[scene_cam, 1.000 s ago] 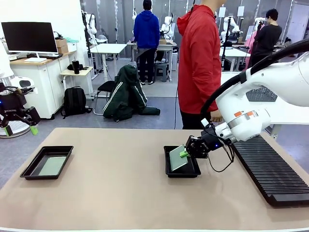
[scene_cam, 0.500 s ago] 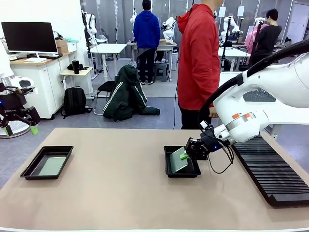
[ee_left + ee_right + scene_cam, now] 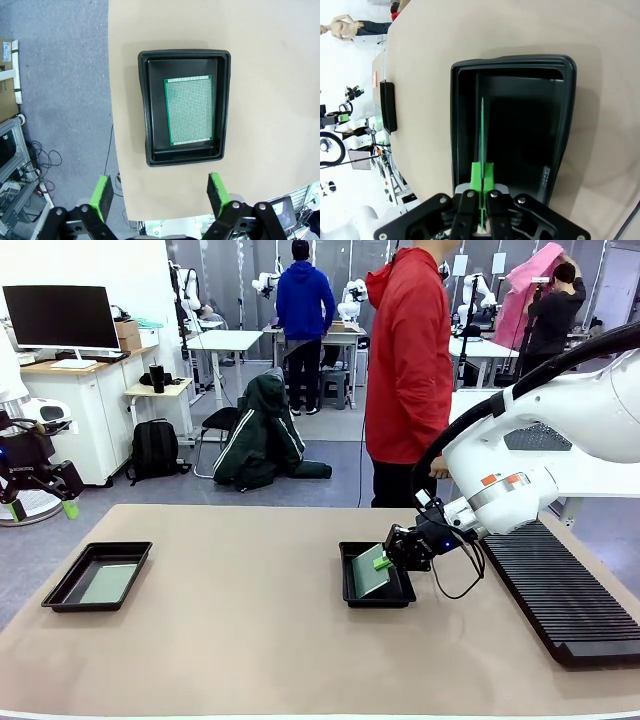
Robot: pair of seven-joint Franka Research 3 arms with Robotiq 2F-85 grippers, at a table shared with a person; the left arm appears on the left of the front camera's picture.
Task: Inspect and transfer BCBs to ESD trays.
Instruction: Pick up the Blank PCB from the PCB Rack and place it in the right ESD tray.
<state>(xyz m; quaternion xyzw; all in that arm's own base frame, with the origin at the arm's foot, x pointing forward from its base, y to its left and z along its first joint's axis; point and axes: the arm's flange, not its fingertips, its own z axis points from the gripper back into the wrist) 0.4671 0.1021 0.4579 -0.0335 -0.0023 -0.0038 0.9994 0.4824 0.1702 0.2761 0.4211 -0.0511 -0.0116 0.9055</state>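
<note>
Board [image 3: 369, 572] clamped in my right end effector [image 3: 383, 561], lower into the tray [image 3: 350, 590] than a second ago. Left end effector [image 3: 159, 194] released above the other tray [image 3: 147, 115]; its board [image 3: 190, 110] lies flat. Held board's far edge is visible.

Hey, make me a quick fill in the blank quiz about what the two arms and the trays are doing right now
1. The right gripper is shut on a green ____.
2. That held BCB hangs tilted over the ____ tray.
3. The left gripper's jaws stand ____.
4. In the left tray, a second BCB lies ____ on the floor.

Missing words: BCB; right; open; flat
</note>
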